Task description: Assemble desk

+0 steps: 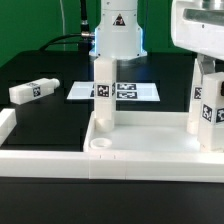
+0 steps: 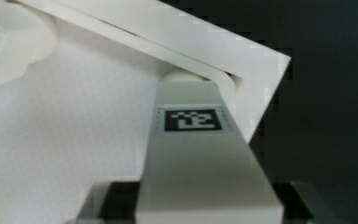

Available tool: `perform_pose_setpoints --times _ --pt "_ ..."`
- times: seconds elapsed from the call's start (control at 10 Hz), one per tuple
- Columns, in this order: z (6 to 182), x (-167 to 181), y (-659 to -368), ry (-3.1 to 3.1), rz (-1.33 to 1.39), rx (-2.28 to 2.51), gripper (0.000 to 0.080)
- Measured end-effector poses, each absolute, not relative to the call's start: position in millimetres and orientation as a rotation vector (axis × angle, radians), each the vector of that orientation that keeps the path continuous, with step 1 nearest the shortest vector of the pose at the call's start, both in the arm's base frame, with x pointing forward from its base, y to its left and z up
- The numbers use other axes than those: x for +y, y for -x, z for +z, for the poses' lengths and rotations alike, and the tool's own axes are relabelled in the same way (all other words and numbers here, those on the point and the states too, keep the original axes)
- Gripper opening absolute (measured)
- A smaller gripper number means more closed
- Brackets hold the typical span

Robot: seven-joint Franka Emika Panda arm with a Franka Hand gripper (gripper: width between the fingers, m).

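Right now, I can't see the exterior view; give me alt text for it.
At the exterior view's right, the end effector holds a white leg upright at a corner of the desk top. A second leg stands upright at the top's far corner; a third leg lies loose on the black table, near the marker board.

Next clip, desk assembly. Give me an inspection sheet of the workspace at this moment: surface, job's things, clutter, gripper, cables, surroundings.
Surface: black table.
Job's things: desk top in front; standing leg upright at its far corner on the exterior view's left; held leg upright at its end on the exterior view's right, seating hidden; loose leg lying on the table.
Clutter: nothing seen; only the marker board and border rail.
Grippers: gripper closed on the held leg's upper end.
Cables: dark cable running toward the robot base.
Surroundings: green backdrop.
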State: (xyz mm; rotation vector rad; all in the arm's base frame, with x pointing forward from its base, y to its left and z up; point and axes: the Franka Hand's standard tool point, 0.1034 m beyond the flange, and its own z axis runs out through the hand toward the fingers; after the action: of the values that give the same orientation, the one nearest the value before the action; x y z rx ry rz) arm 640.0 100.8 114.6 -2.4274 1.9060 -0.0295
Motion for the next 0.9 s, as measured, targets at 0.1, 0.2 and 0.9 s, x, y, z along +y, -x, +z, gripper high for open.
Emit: perform_pose_setpoints --times 0.1,0.2,0.9 --pt "114.5 101.1 -639.9 2.385 -0.027 1.958 0.029" --pt "114.3 101.9 -639.8 2.372 -0.026 1.972 0.0373" --pt "113.4 101.3 -640.1 2.707 0.018 1.545 0.0648"
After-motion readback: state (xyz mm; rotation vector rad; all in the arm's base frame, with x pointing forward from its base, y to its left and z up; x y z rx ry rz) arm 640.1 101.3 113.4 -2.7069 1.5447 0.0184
